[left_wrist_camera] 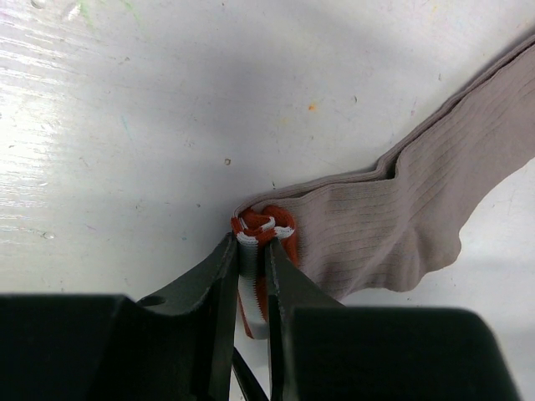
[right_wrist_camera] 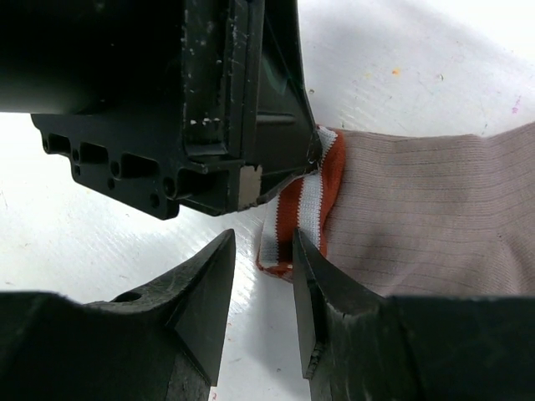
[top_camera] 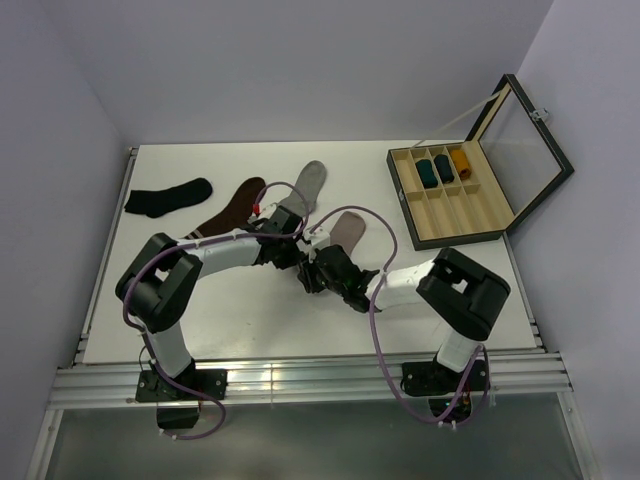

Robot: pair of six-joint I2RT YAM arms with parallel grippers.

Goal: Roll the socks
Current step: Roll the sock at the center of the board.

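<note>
On the table (top_camera: pixel 250 330), mid-way between the arms, the left gripper (left_wrist_camera: pixel 253 241) clamps the striped cuff (left_wrist_camera: pixel 266 224) of the pink sock (left_wrist_camera: pixel 376 225), while the right gripper (right_wrist_camera: pixel 261 251), jaws apart, straddles the cuff's edge and risks clipping the left fingers or tugging it free.

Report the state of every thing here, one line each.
pink sock, lying flat, cuff pinched
left tool, shut on pink sock cuff
right tool, open at the cuff
grey sock, flat, unrolled
black sock, flat
brown sock, flat
wooden box, lid open
</note>
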